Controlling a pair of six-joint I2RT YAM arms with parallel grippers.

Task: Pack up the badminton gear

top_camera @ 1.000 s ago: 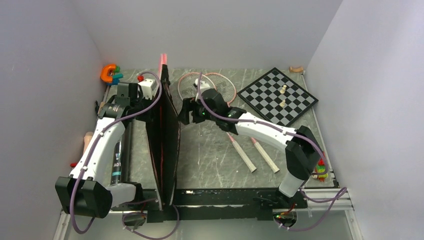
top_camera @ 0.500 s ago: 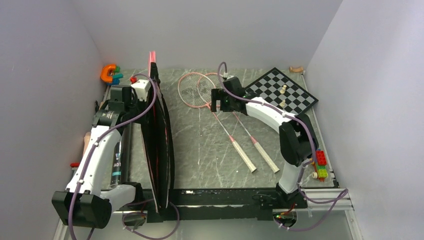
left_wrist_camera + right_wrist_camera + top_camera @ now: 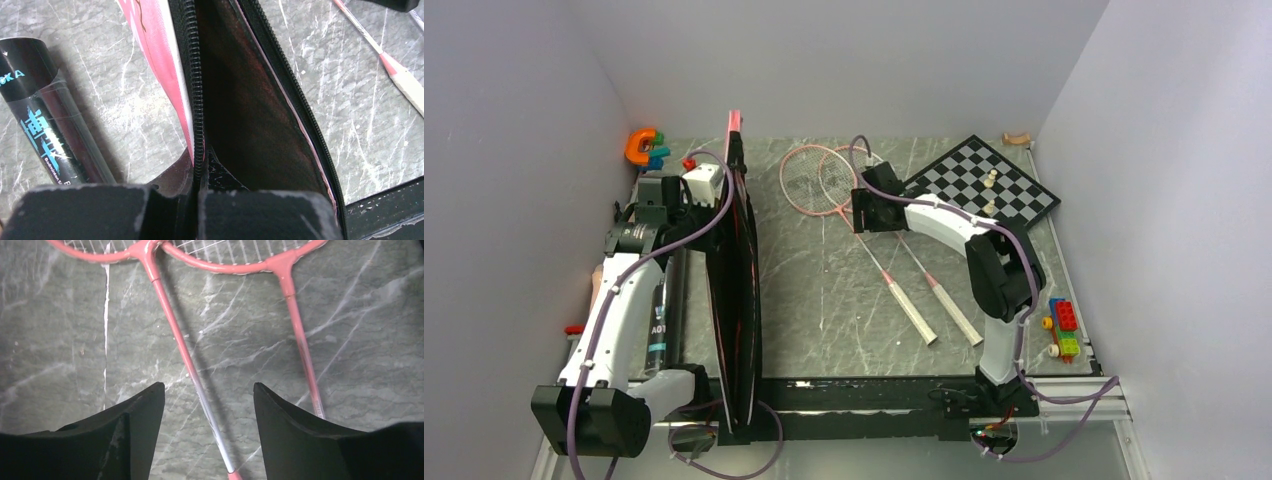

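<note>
The pink racket bag stands on its edge at the left, its black lining gaping open. My left gripper is shut on the bag's zipper edge near its top. Two pink-framed rackets lie side by side in the middle, white handles toward me. My right gripper hangs open just above their shafts, and the left racket's shaft runs between its fingers untouched. The other shaft passes under the right finger. The dark tube lies left of the bag, under my left arm.
A chessboard with pale pieces lies at the back right, close behind my right arm. An orange C-shaped toy sits in the back left corner. Coloured bricks lie by the right wall.
My right gripper left the bag's edge, swung down and right, and now hovers over the racket shafts. My left gripper kept its hold and the bag leaned a little to the left.
</note>
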